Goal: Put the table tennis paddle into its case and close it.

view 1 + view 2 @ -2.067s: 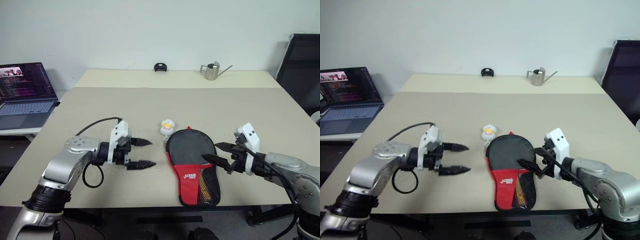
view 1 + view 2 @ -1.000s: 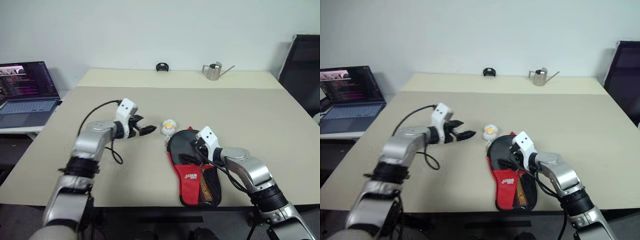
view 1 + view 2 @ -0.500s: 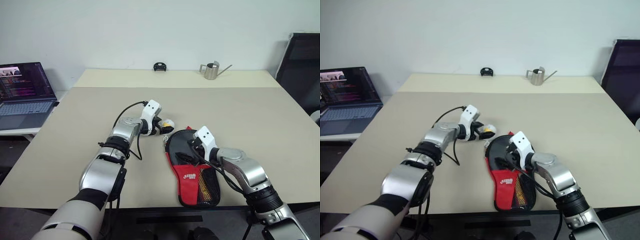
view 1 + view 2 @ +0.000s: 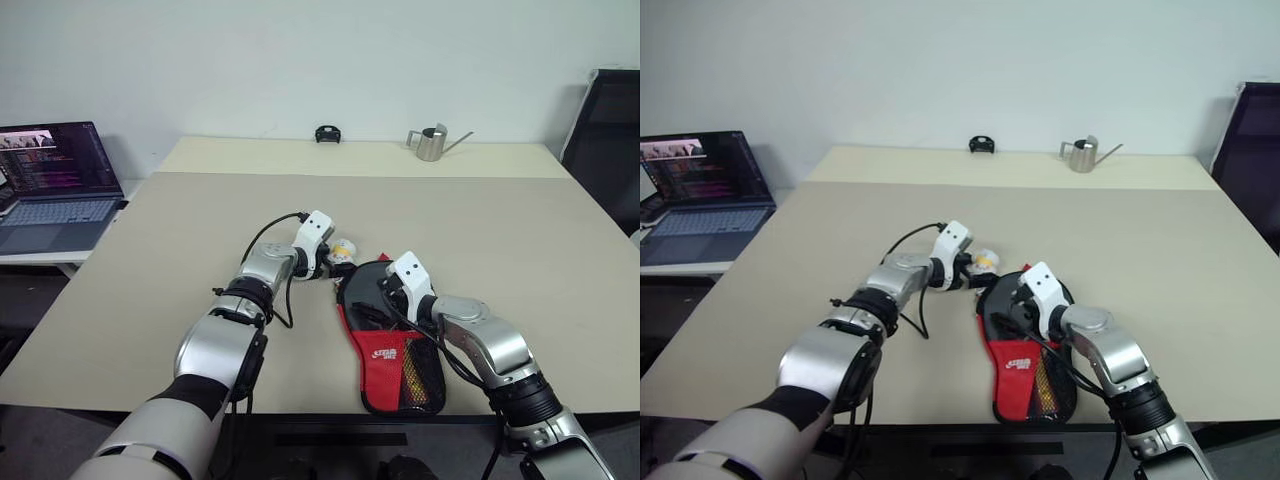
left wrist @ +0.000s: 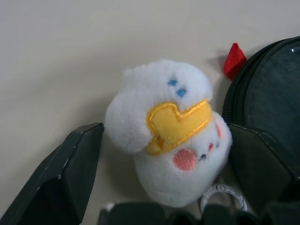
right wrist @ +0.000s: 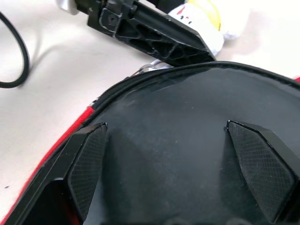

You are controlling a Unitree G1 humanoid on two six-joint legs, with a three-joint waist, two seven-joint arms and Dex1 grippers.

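My left pincer (image 5: 164, 187) stands apart, one finger (image 5: 65, 178) on either side of the white-and-yellow plush charm (image 5: 168, 136); I cannot tell whether the pads touch it. The charm lies on the worktop (image 4: 200, 230) just beside the round upper end of the case (image 4: 385, 320), with a small metal ring (image 5: 222, 201) under it and a red zip tab (image 5: 234, 58) close by at the case's zipped edge.

My right pincer (image 6: 185, 154) is also apart, both fingers (image 6: 89, 164) spread over the black face of the case, low against the fabric; contact not resolvable.

The case lies flat near the worktop's front edge, black round part pointing away from me, red lower part with the white logo and mesh pocket toward me. The paddle itself is not visible to me; whether it sits inside the case I cannot tell.

Beyond the case, at the worktop's far edge: a small metal watering can (image 4: 430, 143) and a small black object (image 4: 325, 133). A laptop (image 4: 50, 185), open, stands on a side table well left of the case.
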